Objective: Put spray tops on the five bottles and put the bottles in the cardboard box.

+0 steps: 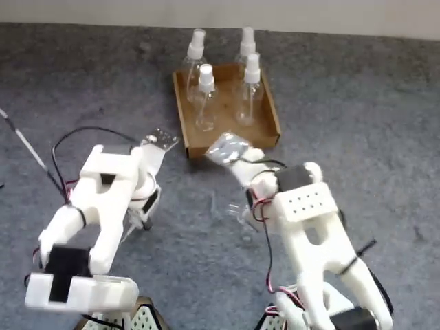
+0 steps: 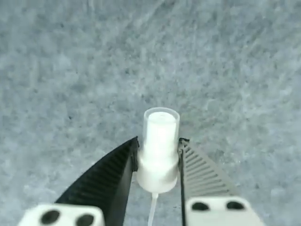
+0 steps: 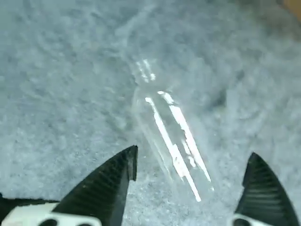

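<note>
Two claws sit over the near carpet: the left gripper is clamped on a white spray top, and the right gripper gapes wide over an uncapped clear bottle lying flat. Farther off, four capped bottles stand in the cardboard box.

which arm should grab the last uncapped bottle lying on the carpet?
Right. The right gripper hangs open over the bottle; the left gripper is shut on a spray top, so it probably cannot grasp anything else.
</note>
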